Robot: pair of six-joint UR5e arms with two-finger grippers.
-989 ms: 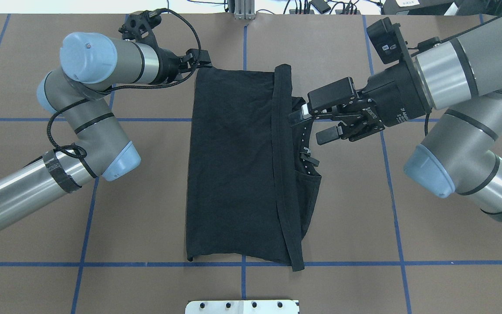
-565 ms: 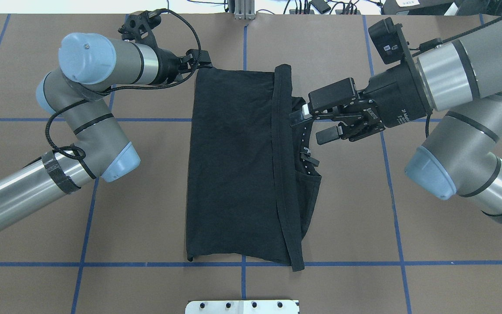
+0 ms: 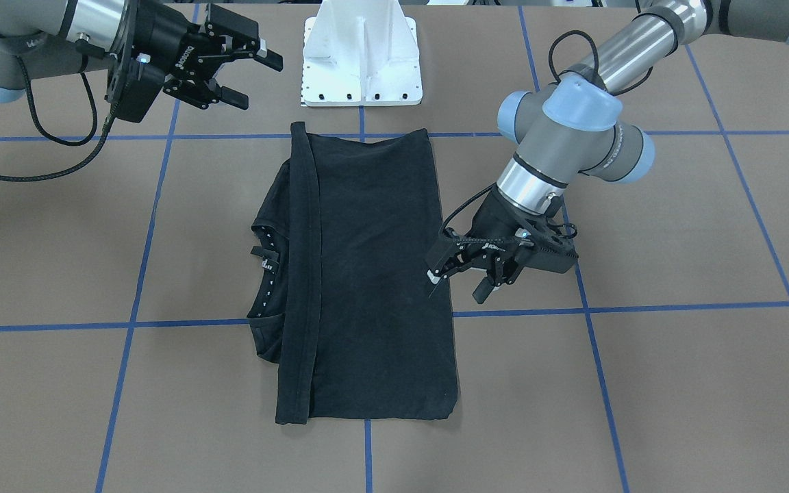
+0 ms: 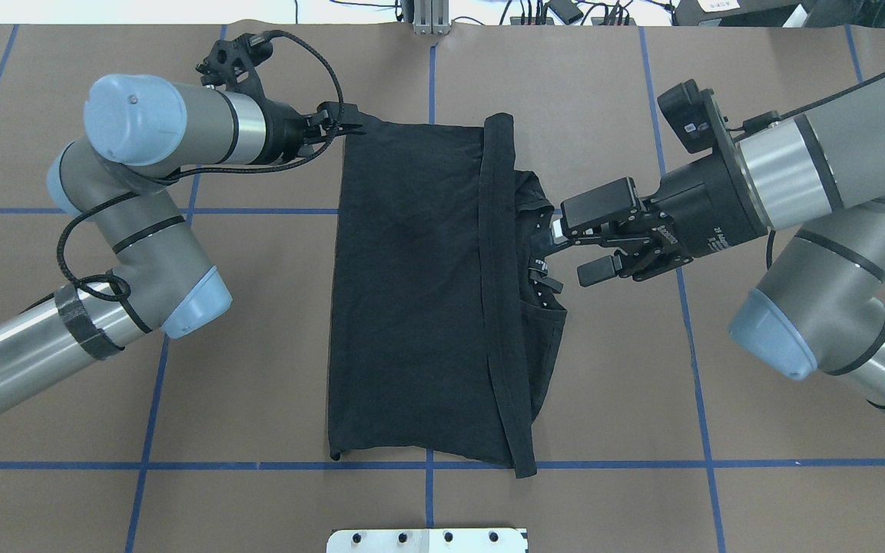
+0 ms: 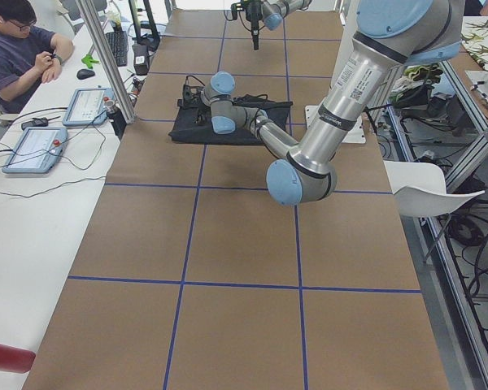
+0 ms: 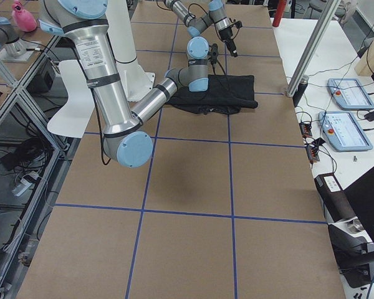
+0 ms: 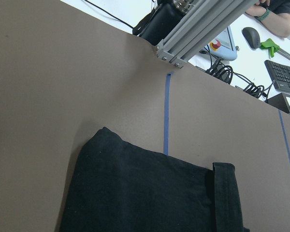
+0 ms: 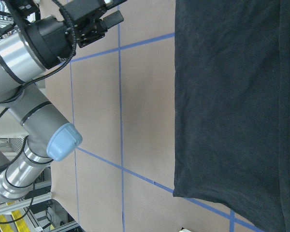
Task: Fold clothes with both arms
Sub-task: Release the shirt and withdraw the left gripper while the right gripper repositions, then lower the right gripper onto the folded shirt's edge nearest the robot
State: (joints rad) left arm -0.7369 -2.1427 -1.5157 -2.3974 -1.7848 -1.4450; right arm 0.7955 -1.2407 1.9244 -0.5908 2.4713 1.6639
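The clothes, one black T-shirt (image 4: 412, 292), lie folded into a long rectangle in the middle of the table, plain side up. A hem band (image 4: 498, 292) runs along its right side, and the collar (image 4: 538, 269) pokes out beyond it. My left gripper (image 4: 335, 123) hovers open by the shirt's far left corner; the front-facing view shows the left gripper (image 3: 455, 284) holding nothing. Lifted off the table beside the collar, my right gripper (image 4: 577, 247) is open and empty, also seen as the right gripper (image 3: 257, 82). The left wrist view shows the shirt (image 7: 145, 193) and the far edge of the table beyond it.
The brown table carries a blue tape grid (image 4: 429, 465). A white pedestal base (image 3: 361, 61) stands at the near edge and an aluminium post (image 4: 431, 15) at the far edge. A person (image 5: 16, 49) sits at a side desk with control tablets (image 6: 346, 93).
My right gripper has come down slightly, staying by the collar, still open. My left arm has shifted slightly left, its gripper staying by the shirt's far left corner.
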